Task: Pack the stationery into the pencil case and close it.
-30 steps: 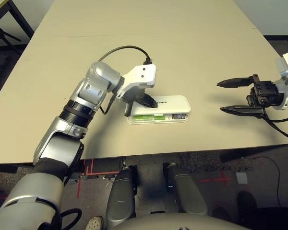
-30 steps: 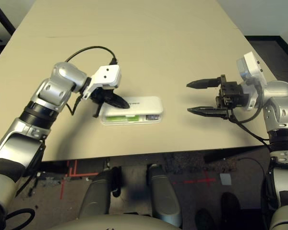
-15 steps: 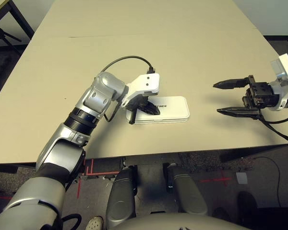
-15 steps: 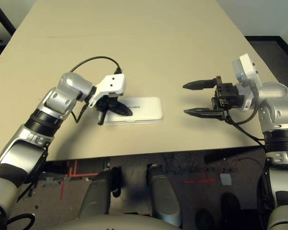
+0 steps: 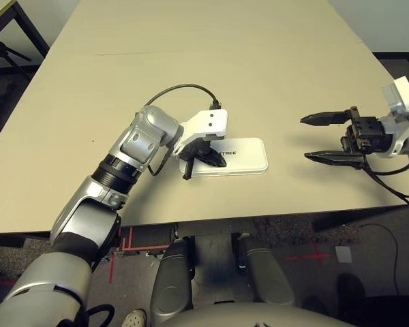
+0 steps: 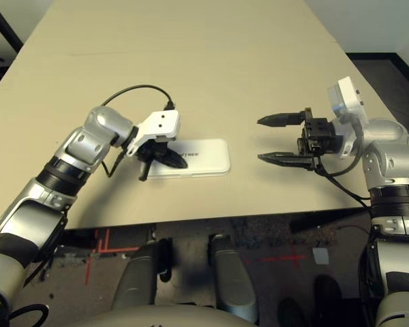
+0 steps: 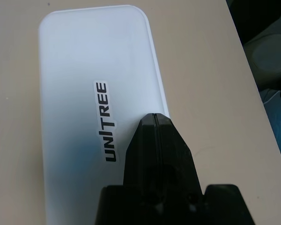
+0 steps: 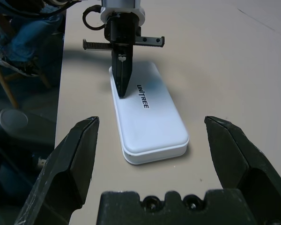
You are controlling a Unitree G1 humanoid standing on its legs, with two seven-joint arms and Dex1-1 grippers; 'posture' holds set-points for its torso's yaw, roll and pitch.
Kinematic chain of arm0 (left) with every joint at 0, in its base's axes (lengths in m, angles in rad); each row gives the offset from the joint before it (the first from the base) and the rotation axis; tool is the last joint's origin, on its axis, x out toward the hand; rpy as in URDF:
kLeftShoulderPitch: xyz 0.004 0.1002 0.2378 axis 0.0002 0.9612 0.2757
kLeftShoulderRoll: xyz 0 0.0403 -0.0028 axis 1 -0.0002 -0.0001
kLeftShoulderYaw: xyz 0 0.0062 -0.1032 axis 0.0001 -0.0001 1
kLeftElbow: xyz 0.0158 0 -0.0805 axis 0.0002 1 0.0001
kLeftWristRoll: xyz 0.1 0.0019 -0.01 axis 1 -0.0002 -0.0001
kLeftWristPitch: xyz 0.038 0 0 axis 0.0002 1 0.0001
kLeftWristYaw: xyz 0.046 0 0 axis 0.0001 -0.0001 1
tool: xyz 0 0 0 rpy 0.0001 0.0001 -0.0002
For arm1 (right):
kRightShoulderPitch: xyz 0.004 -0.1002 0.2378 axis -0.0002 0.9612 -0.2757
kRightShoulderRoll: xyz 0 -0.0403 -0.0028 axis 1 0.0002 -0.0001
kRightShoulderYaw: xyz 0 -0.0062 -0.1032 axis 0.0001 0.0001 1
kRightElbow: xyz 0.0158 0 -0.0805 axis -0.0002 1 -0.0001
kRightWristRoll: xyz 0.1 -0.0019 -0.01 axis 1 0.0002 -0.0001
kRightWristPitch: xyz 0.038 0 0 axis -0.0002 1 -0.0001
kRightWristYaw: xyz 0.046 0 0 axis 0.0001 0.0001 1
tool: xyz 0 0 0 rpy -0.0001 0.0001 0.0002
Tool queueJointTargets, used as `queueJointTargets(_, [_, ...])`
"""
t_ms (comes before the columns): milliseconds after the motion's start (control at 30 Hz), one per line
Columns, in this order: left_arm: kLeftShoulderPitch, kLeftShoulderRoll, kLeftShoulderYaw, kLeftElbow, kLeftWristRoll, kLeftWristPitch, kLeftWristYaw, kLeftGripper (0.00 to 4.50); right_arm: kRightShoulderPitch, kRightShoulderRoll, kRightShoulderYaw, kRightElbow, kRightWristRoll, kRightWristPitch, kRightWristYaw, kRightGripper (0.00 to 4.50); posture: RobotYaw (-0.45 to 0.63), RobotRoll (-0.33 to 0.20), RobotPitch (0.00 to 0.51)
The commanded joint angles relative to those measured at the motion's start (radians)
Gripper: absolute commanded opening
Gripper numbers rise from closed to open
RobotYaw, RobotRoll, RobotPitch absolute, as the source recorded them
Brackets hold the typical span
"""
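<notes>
— Where do we find the pencil case (image 5: 230, 157) at this moment?

— We see it lying flat on the tan surface (image 5: 211, 61), near the front edge and a little left of the middle. Its lid is down, the white top facing up with the dark "UNITREE" print (image 7: 106, 121) running along its length. We cannot see any of the stationery with the lid down like this.

— And our left end effector (image 5: 211, 157)?

— Its two black fingers are pressed together with no gap between them, and nothing is held. The tips rest on the lid near the middle of the case's front edge, close to the print. In our left wrist view the joined fingers (image 7: 154, 154) lie over the lid's long edge, just beside the lettering. The silver left forearm reaches in from the lower left, with a black cable looping over the white wrist housing.

— What about the right end effector (image 5: 320, 137)?

— We see it well apart from the case, off to the right, above the surface. Its fingers are spread wide and empty, pointing leftward toward the case. In the right wrist view the case sits between the two spread fingers (image 8: 72, 159), farther off, with the left end effector touching its left long edge.
</notes>
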Motion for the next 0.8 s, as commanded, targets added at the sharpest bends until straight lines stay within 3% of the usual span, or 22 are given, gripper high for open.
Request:
queueJointTargets(33, [0.019,0.005,-0.036,0.021,0.018,0.009,-0.002,0.01,0.016,0.009,-0.017,-0.027,-0.01,0.005,-0.013,4.5,-0.16,0.0,0.179])
queueJointTargets(133, [0.006,-0.002,-0.014,0.025,0.007,0.01,0.013,0.01,0.028,0.01,-0.019,-0.048,-0.002,0.028,-0.024,4.5,-0.16,0.0,0.179])
queueJointTargets(233, [-0.004,-0.01,0.014,0.023,-0.006,0.019,0.036,0.63,0.035,0.02,-0.023,-0.059,0.003,0.036,-0.037,4.5,-0.16,0.0,0.179])
queueJointTargets(400, [-0.019,-0.028,0.097,0.011,-0.054,0.075,0.109,2.44,0.041,0.049,-0.042,-0.071,0.016,0.06,-0.085,4.5,-0.15,0.0,0.181])
queueJointTargets(567, [-0.005,-0.077,0.375,0.032,-0.098,0.034,0.471,4.39,0.031,0.115,-0.114,-0.061,-0.01,0.128,-0.367,4.5,-0.14,0.0,0.181])
queueJointTargets(800, [0.073,-0.092,0.608,0.069,-0.11,-0.113,0.816,4.46,0.018,0.177,-0.17,-0.004,-0.086,0.16,-0.715,4.5,-0.12,0.0,0.195])
